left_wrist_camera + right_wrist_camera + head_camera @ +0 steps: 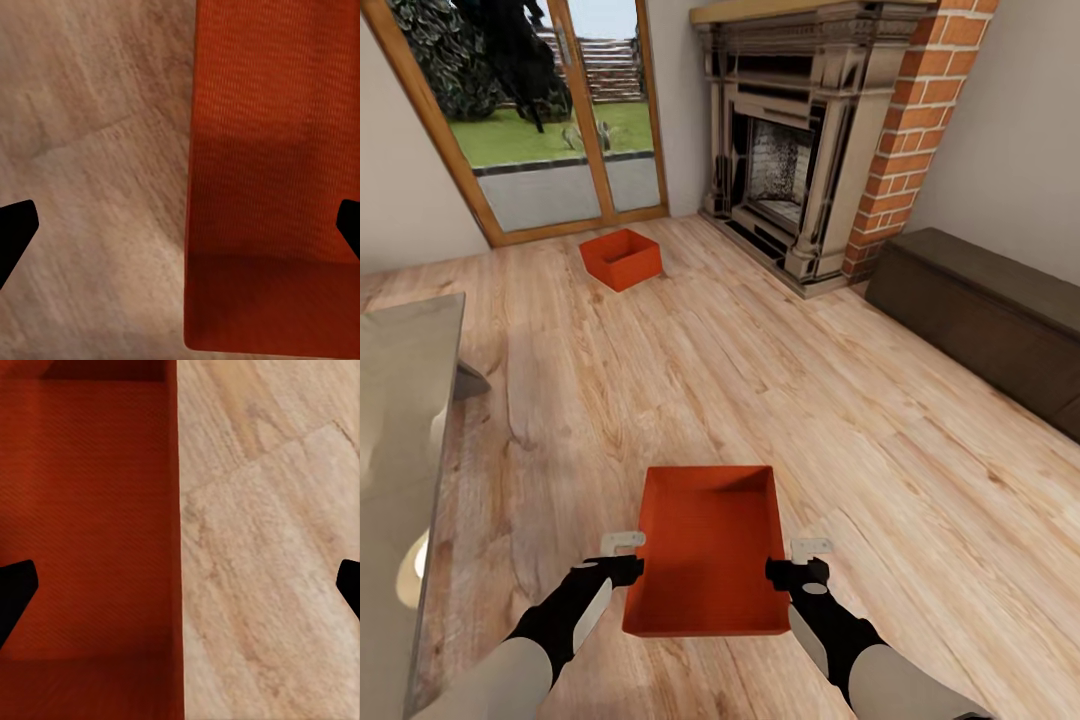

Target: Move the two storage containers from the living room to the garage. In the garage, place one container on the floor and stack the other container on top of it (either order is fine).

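Two red-orange storage containers stand on the living room's light wood plank floor. The near container (705, 560) lies just ahead of me with its open side up. The far container (621, 258) sits by the glass doors. My left gripper (624, 556) hangs open over the near container's left wall (191, 187), one finger inside and one outside. My right gripper (807, 560) is open astride the right wall (177, 510) in the same way. In both wrist views the dark fingertips (16, 229) (15, 592) stand wide apart and touch nothing.
A glass table (400, 420) fills the left side, close to my left arm. An ornate fireplace (790, 150) with a brick column (905, 150) stands at the back. A long dark bench (990, 310) runs along the right wall. Wood-framed glass doors (550, 120) lead outside.
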Controlling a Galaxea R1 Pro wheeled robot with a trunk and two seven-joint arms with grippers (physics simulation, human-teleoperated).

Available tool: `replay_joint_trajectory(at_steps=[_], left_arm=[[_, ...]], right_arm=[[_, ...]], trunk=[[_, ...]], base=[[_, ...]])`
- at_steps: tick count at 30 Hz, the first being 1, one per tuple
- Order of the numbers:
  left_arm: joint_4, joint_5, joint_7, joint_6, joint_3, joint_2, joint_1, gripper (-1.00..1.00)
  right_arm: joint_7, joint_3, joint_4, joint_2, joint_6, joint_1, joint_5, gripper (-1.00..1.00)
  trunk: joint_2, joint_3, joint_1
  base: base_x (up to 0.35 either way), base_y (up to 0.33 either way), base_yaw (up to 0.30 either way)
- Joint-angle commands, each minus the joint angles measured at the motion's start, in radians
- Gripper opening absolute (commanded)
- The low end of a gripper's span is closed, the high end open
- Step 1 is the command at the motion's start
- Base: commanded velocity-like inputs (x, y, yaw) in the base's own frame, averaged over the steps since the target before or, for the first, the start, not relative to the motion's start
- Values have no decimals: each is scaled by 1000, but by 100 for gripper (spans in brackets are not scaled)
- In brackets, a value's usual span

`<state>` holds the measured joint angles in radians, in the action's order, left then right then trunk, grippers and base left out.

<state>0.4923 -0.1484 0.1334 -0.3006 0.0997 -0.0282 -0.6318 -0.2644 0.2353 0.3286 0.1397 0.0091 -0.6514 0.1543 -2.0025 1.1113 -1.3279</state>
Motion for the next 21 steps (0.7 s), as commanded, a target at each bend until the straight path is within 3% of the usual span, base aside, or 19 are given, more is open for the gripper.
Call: replay_joint_trajectory(at_steps=[1,21], left_arm=[[2,-10,9,-5,8,1,0,100],[1,-11,8,-5,8,2,0,100]], right_arm=[[-7,9,1,0,2,-1,10,100],[0,8,0,-8,0,-1,11,100]], trunk=[[-8,4,-4],[-148,67,-80]], base=[[0,0,0],[0,0,0]])
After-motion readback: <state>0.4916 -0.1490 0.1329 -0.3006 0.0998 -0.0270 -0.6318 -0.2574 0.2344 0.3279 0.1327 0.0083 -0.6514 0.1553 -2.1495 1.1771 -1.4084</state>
